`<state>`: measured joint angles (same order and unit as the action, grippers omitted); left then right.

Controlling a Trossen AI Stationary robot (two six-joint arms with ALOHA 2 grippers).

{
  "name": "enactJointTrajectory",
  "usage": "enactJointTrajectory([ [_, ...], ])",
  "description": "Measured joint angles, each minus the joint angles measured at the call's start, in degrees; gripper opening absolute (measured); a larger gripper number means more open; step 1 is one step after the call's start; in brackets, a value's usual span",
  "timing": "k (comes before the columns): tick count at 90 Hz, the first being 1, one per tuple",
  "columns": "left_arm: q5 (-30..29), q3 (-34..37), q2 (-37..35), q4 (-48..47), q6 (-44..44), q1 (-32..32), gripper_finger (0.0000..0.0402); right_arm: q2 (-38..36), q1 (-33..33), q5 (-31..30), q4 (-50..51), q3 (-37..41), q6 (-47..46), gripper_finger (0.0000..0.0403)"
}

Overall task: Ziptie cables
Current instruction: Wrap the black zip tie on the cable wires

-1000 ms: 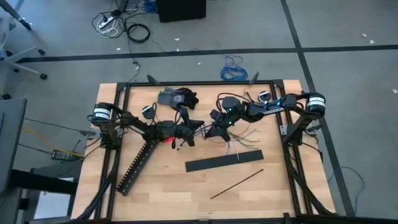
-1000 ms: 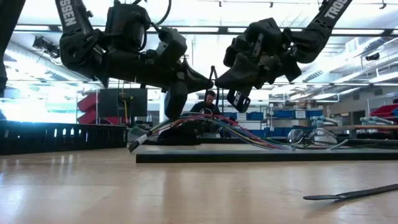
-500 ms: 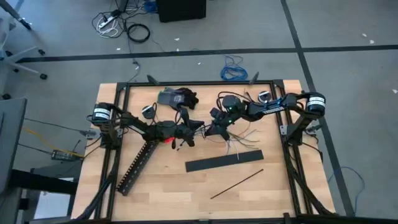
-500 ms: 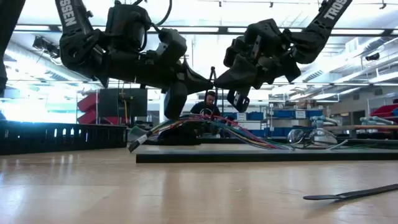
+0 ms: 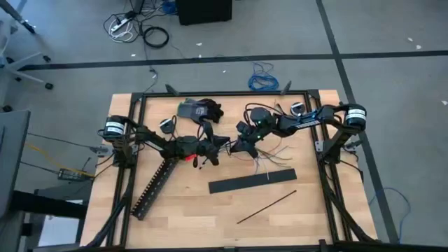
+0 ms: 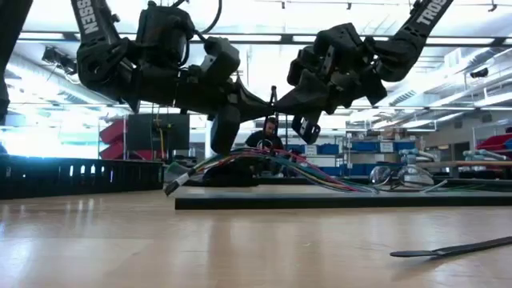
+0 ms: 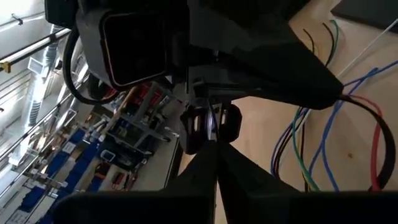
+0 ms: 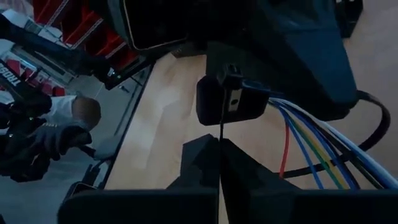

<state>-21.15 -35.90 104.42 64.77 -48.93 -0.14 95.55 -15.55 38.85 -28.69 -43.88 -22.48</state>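
Above the middle of the table (image 5: 182, 210), the left gripper (image 6: 260, 102) and right gripper (image 6: 280, 102) meet tip to tip, both pinched tight on one of the zipties (image 8: 222, 127), a thin black strip standing upright between them. Under them the cables (image 6: 320, 178) fan out beside the flat black bar (image 5: 253, 180). Another ziptie (image 5: 266, 206) lies nearer the table's front edge.

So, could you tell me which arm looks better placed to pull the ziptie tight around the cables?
Probably right. The right gripper is shut on the ziptie, in line with it, while the left gripper pinches it from the opposite side, above the cables.
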Motion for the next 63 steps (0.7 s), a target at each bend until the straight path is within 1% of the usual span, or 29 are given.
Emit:
enactJointTrajectory([
  [38, 0.0, 0.0, 0.0, -0.1, -0.4, 0.0, 0.0, 0.0, -1.5, 0.4, -0.6, 0.0, -0.9, 0.0],
  [63, 0.0, 0.0, 0.0, -0.2, -2.1, 0.1, 0.0, 0.0, -0.9, 1.3, -0.4, 0.0, -1.9, 0.0],
])
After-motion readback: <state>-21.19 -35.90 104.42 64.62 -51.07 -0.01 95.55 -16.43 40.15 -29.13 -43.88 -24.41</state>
